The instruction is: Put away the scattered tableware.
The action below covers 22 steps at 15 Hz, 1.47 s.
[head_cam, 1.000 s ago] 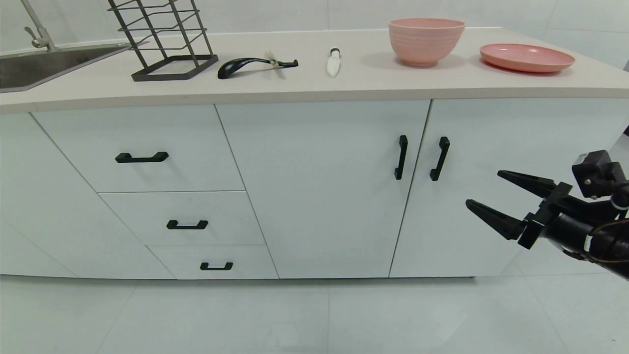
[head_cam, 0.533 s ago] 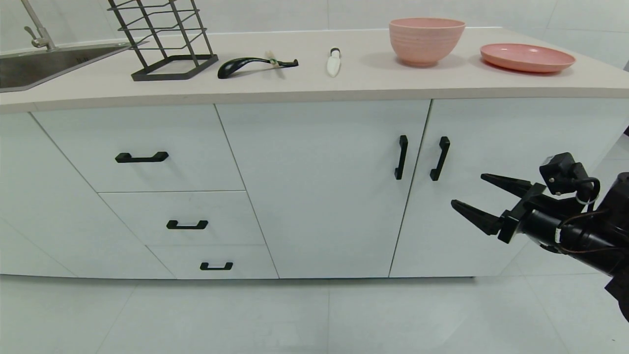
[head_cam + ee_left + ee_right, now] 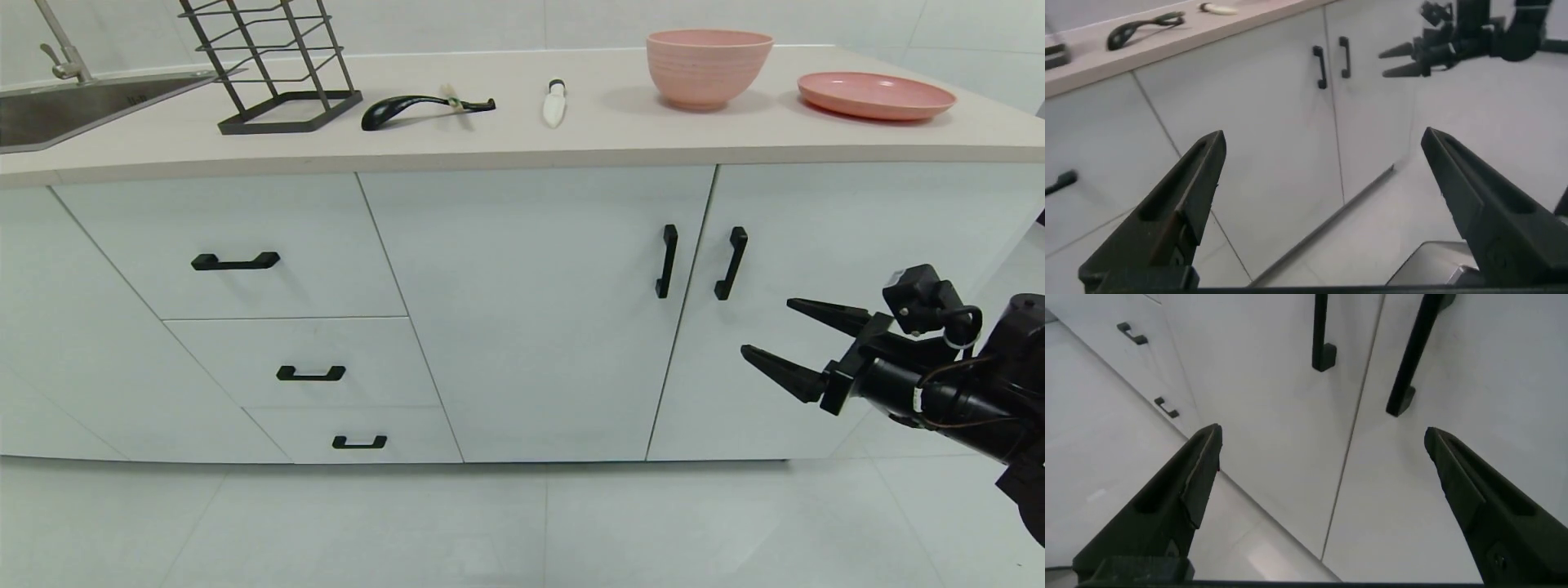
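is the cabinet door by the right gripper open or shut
Shut: the door lies flush with the next door, only a thin seam between them.

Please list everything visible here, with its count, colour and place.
counter: 1, beige, across the head view's upper part
sink: 1, grey metal, at the counter's left end
tap: 1, metal, behind the sink
wire rack: 1, black, on the counter beside the sink
spoon: 1, black, on the counter right of the rack
small utensil: 1, white, between spoon and bowl
bowl: 1, pink, upright, left of the plate
plate: 1, pink, at the counter's right end
drawers: 3, white with black handles, stacked under the counter's left part
cabinet doors: 2, white with black handles, right of the drawers
right gripper: 1, black, fingers open, before the right door
left gripper: 1, black, fingers open, facing the cabinet doors
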### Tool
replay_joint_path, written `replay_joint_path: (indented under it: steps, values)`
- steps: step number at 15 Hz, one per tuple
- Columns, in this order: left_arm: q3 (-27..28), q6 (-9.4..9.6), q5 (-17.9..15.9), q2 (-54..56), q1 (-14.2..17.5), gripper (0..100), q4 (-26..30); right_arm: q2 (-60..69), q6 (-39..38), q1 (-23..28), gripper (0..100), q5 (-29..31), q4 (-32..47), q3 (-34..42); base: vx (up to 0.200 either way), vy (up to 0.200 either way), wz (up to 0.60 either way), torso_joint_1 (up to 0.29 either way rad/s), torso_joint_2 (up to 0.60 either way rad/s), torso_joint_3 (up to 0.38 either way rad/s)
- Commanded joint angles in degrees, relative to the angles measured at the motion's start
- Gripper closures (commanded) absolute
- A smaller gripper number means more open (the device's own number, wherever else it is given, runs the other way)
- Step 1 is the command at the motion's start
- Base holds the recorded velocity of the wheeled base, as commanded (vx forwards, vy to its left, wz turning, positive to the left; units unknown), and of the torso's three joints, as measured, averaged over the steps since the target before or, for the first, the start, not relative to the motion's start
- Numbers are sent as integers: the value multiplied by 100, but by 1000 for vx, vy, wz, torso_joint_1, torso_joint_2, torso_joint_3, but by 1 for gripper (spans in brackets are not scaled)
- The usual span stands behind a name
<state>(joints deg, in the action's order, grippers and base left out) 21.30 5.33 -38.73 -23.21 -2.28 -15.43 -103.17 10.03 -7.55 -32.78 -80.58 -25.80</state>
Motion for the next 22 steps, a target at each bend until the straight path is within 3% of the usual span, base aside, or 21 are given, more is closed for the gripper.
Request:
replay_joint_path:
  steps: [1, 3, 4, 6, 9, 10, 12, 13, 14, 16, 17, 18, 20, 22]
  values:
    - [226, 478, -460, -1186, -9, 0, -276, 7, 51, -19, 0, -79, -2, -57, 0, 0, 0, 0, 0, 0]
    - [85, 997, -715, -2144, -194, 0, -733, 25, 210, -10, 0, -378, -2, -84, 0, 0, 0, 0, 0, 0]
    - [-99, 1111, -724, -2522, -361, 0, -926, 34, 210, -1, 0, -396, -2, -84, 0, 0, 0, 0, 0, 0]
    - [-346, 1120, -733, -3787, -871, 0, -1972, -19, 227, -10, 0, -440, -19, -136, 0, 0, 0, 0, 0, 0]
    - [-152, 1093, -785, -5598, -1776, 0, -3871, -248, 262, -10, 0, -519, -28, -286, 0, 0, 0, 0, 0, 0]
    - [-117, 1049, -1110, -6187, -2259, 0, -4521, -318, 306, -1, 0, -519, -28, -356, 0, 0, 0, 0, 0, 0]
    - [94, 1032, -1453, -6653, -2813, 0, -4890, -353, 341, -10, 0, -536, -28, -453, 0, 0, 0, 0, 0, 0]
    - [366, 935, -1436, -6863, -2954, 0, -4908, -344, 341, -10, 0, -536, -28, -523, 0, 0, 0, 0, 0, 0]
    - [1113, 663, -1348, -7303, -2998, 0, -4934, -300, 341, -10, 0, -536, -28, -620, 0, 0, 0, 0, 0, 0]
    - [2203, 276, -891, -7980, -3015, 0, -5163, -371, 333, -10, 0, -536, -28, -795, 0, 0, 0, 0, 0, 0]
    - [2397, 197, -847, -8129, -3059, 0, -5242, -415, 333, -1, 0, -536, -28, -831, 0, 0, 0, 0, 0, 0]
    - [2933, -5, -750, -8656, -3340, 0, -5532, -555, 324, 8, 0, -536, -28, -998, 0, 0, 0, 0, 0, 0]
    - [3293, -366, -416, -9087, -3771, 0, -5752, -687, 315, -1, 0, -536, -28, -1261, 0, 0, 0, 0, 0, 0]
    - [3715, -550, -399, -9333, -3956, 0, -5672, -828, 315, -10, 0, -695, -37, -1358, 0, 0, 0, 0, 0, 0]
